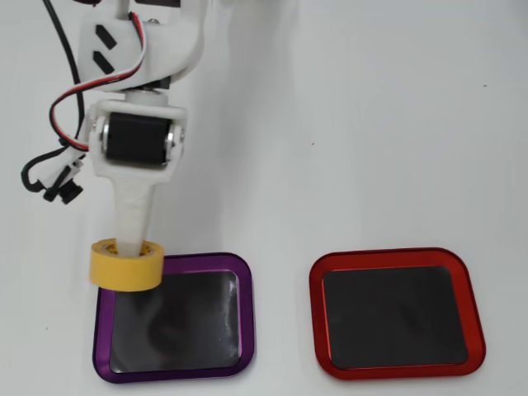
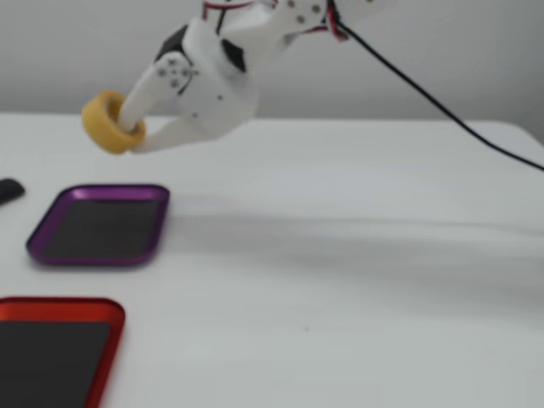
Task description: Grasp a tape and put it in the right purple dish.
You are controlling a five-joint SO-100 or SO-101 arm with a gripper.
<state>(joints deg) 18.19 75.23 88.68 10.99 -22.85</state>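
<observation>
My white gripper (image 1: 128,252) is shut on the yellow tape (image 1: 127,265), one finger through its core. The overhead view puts the roll over the upper left corner of the purple dish (image 1: 247,307), which lies at the bottom left there. From the fixed view the tape (image 2: 109,121) hangs in the air in the gripper (image 2: 127,136), well above the far end of the purple dish (image 2: 51,223). The dish's dark inside holds nothing.
A red-rimmed tray (image 1: 466,305) of the same shape lies right of the purple dish in the overhead view, and at the bottom left in the fixed view (image 2: 102,311). Black and red cables (image 1: 58,157) trail from the arm. A small dark object (image 2: 10,190) lies at the fixed view's left edge.
</observation>
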